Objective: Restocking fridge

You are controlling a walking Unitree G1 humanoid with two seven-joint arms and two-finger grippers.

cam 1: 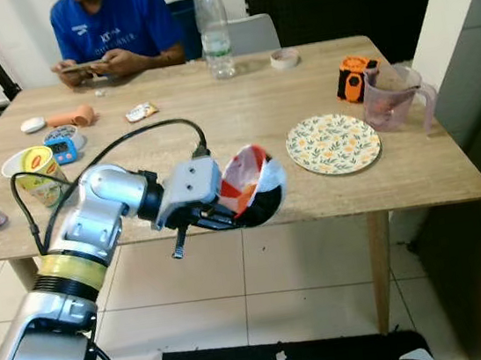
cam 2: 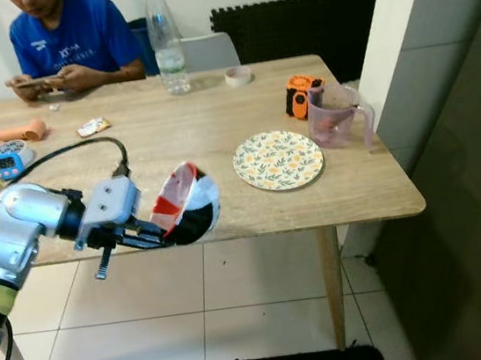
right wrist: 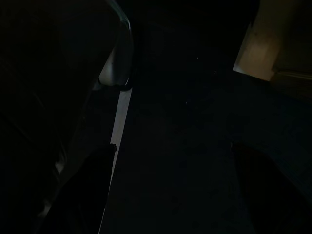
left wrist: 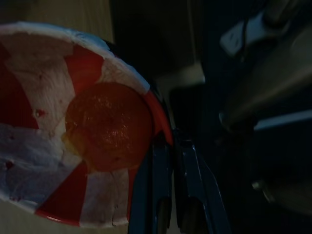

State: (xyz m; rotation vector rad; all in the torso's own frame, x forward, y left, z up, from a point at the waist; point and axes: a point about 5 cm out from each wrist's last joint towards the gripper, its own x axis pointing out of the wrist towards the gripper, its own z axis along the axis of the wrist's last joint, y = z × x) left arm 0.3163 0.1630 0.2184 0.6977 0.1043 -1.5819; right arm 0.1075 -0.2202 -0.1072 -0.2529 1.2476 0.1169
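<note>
Red-and-white, the bowl [cam 1: 253, 184] hangs tipped nearly on edge just off the near edge of the tabletop [cam 1: 216, 130], over the tiled floor, so the orange-red food stuck inside could slide out, or the bowl could slip if the left gripper [cam 1: 232, 219] swings on the way to the fridge. Its fingers [left wrist: 158, 195] are pinched almost together on the bowl's rim, a thin grip for a tilted load. At the right gripper, nothing shows whether the fingers are open or closed.
</note>
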